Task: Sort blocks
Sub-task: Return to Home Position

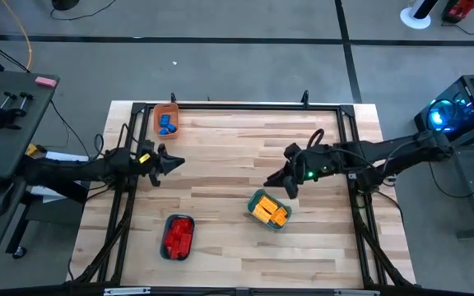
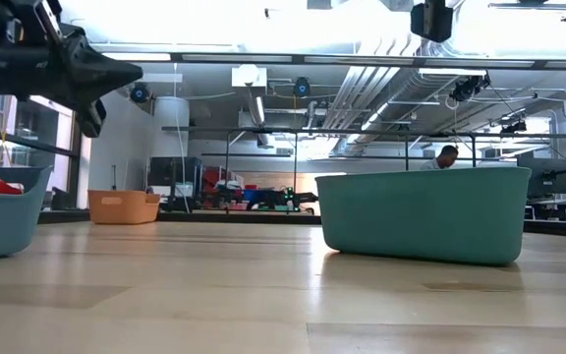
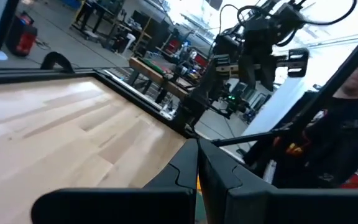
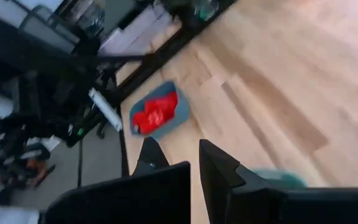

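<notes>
The blocks lie sorted in three small trays. Blue blocks (image 1: 166, 124) sit in an orange tray (image 1: 156, 114) at the far left. Red blocks (image 1: 178, 235) fill a teal tray (image 1: 165, 247) at the near left, which the right wrist view also shows, as the red blocks (image 4: 156, 111). Yellow-orange blocks (image 1: 270, 213) lie in a teal tray (image 1: 256, 198) right of the middle. My left gripper (image 1: 177, 162) hovers shut at the table's left side, pointing level toward the right. My right gripper (image 1: 272, 182) hangs shut above the table, just beyond the yellow tray. Neither holds anything.
A dark metal frame (image 1: 237, 107) runs around the wooden table top. In the low view the yellow blocks' tray (image 2: 421, 211) stands near on the right and the orange tray (image 2: 124, 206) farther back. Bare wood lies between the trays. A person (image 3: 347, 124) stands beyond the table.
</notes>
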